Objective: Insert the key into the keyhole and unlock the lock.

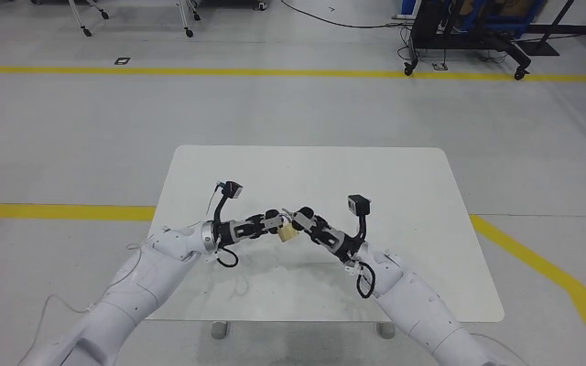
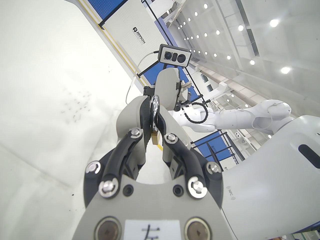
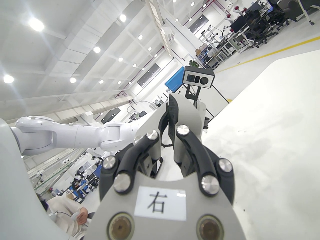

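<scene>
Clamped between the closed pads of the left gripper (image 2: 153, 116) is the brass lock (image 1: 288, 234), above the white surface (image 1: 403, 183). Met tip to tip by it, the right gripper (image 3: 170, 111) is drawn almost fully together; what it grips cannot be told.

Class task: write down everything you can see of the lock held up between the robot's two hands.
The lock is a small brass-coloured block, metal by its look, held above the white table where the left hand and right hand meet. In the left wrist view a brass-coloured edge shows between the left hand's fingers, beside a thin silvery metal piece pinched in their black pads. Keyhole and shackle cannot be made out.
</scene>
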